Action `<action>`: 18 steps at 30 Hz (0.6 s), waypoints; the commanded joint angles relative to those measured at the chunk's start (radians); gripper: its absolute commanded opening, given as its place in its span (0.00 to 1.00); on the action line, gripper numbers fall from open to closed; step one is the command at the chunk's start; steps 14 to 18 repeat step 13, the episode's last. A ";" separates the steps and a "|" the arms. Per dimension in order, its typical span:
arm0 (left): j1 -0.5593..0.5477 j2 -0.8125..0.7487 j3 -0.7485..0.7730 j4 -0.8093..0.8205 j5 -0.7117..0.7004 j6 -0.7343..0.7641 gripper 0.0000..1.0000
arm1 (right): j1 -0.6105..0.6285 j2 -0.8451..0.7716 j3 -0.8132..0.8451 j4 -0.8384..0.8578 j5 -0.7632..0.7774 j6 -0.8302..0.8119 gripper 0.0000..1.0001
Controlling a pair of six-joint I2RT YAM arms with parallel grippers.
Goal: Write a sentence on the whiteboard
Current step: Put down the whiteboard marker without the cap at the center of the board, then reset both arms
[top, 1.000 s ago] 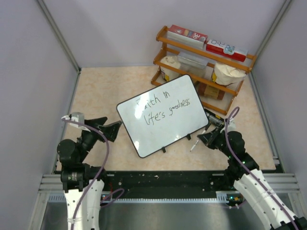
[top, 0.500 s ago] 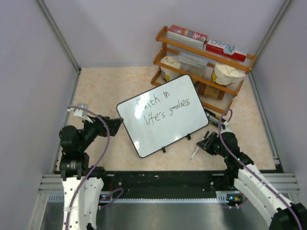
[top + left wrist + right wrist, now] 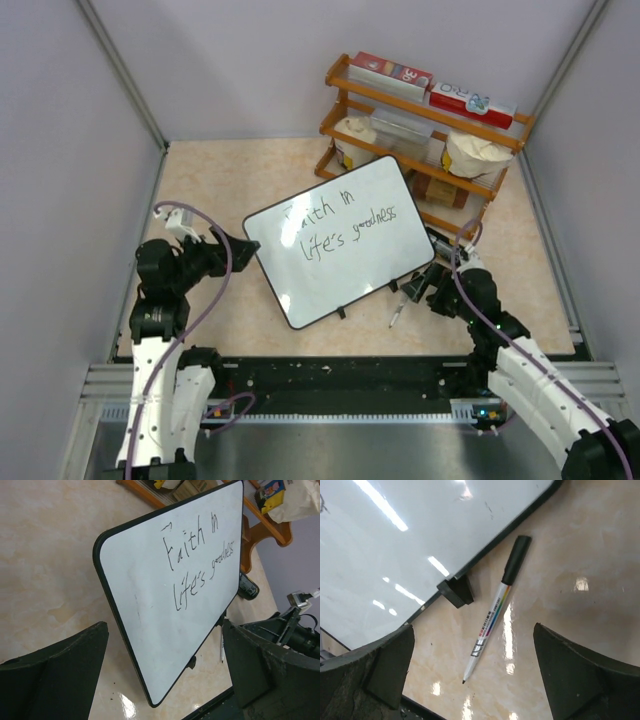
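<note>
The whiteboard (image 3: 335,245) lies tilted on the tabletop, and the sentence (image 3: 340,225) on it reads "Faith in life's goodness" in two black lines. The left wrist view shows the whiteboard (image 3: 145,610) and the sentence (image 3: 197,560) too. A white marker (image 3: 397,312) with a black cap lies flat on the table, beside the board's lower right edge. My right gripper (image 3: 418,288) hovers open just over the marker (image 3: 492,615), which lies loose between the spread fingers (image 3: 385,665). My left gripper (image 3: 238,252) stands open off the board's left corner, holding nothing.
A wooden shelf (image 3: 420,130) with boxes and white bowls stands behind the board at the back right. A small dark object (image 3: 445,245) lies by the board's right edge. One black foot (image 3: 456,591) of the board sits near the marker. A black rail (image 3: 330,375) runs along the near edge.
My right gripper has opened and let go of the marker, which now lies on the table. The left arm has drawn back and come down a little, still open.
</note>
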 commanded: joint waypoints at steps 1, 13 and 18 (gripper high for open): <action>0.002 -0.006 -0.017 0.021 -0.116 -0.001 0.99 | -0.009 0.005 0.142 -0.018 0.083 -0.129 0.99; 0.000 -0.068 -0.100 0.108 -0.273 0.011 0.99 | -0.009 0.143 0.335 -0.014 0.364 -0.353 0.99; 0.000 -0.068 -0.100 0.108 -0.273 0.011 0.99 | -0.009 0.143 0.335 -0.014 0.364 -0.353 0.99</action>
